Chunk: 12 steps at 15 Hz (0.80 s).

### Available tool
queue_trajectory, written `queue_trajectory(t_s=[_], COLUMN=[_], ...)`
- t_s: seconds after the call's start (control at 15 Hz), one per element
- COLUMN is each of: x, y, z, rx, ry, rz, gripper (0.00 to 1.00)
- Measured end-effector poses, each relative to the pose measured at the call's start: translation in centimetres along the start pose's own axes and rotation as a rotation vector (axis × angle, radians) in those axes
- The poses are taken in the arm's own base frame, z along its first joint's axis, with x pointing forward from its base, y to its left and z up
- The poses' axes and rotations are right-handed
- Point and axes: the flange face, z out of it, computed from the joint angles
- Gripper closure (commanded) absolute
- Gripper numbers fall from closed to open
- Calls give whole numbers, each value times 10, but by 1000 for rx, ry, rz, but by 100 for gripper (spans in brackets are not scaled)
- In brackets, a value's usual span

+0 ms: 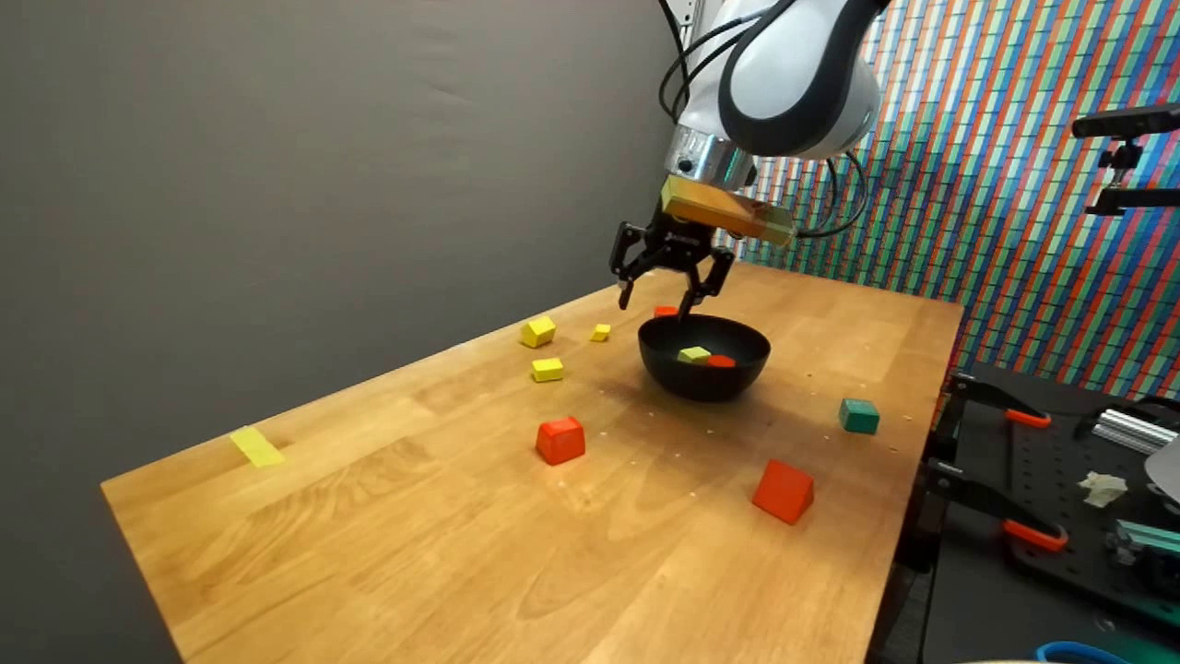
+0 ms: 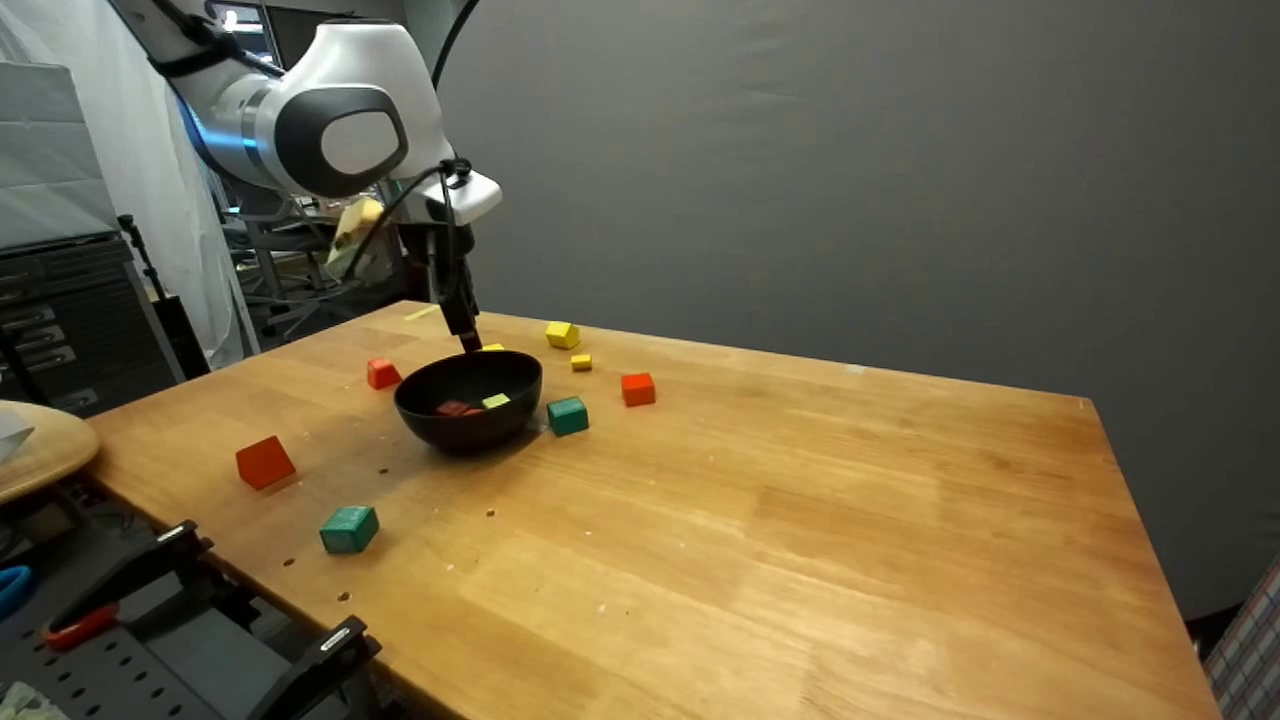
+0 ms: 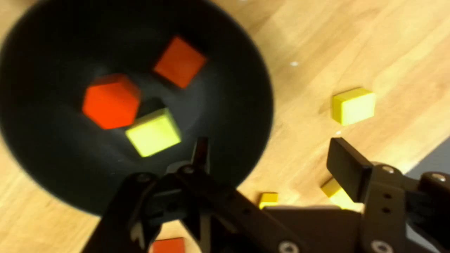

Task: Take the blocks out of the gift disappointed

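Black gripper (image 1: 654, 304), in an exterior view, pointing down over a wooden table (image 1: 479, 516), with two fingers spread wide. Just below it and slightly right, a round black bowl (image 1: 702, 384), with a yellow block (image 1: 693, 354) and a red block (image 1: 722, 361) visible inside. Beyond the gripper, partly hidden by the bowl, another red block (image 1: 665, 312). Left of the gripper, three yellow blocks (image 1: 548, 370) loose on the wood. Nearer the camera than the gripper, a red cube (image 1: 560, 441) to the left and a red slant-sided block (image 1: 784, 492) to the right. Well to the right, a green block (image 1: 859, 416).

In an exterior view, the gripper under a white arm (image 2: 380, 60), at the back of the bowl, with the gap between its fingers hard to judge from this side. To the right of it, just beside the bowl, a second green block (image 2: 567, 416).

In the wrist view, at the bottom edge, the gripper, with one finger over the bowl and the other well apart, over the table. Ahead and to the left, inside the bowl, three blocks: nearest the fingers the yellow one, close beside a red-orange block (image 3: 111, 102), and farther ahead a darker red block (image 3: 180, 62). To the right, outside the bowl, the three yellow blocks, two partly covered by the gripper.
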Motion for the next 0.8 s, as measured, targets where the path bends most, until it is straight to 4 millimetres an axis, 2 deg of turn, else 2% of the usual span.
queue_trajectory(t_s=[0.07, 0.53, 0.8], x=[2, -3, -14], y=[7, 9, 9], z=[-4, 6, 7], rx=[-16, -29, -89], ry=[1, -15, -48], rz=[4, 1, -170], gripper=[0, 0, 0])
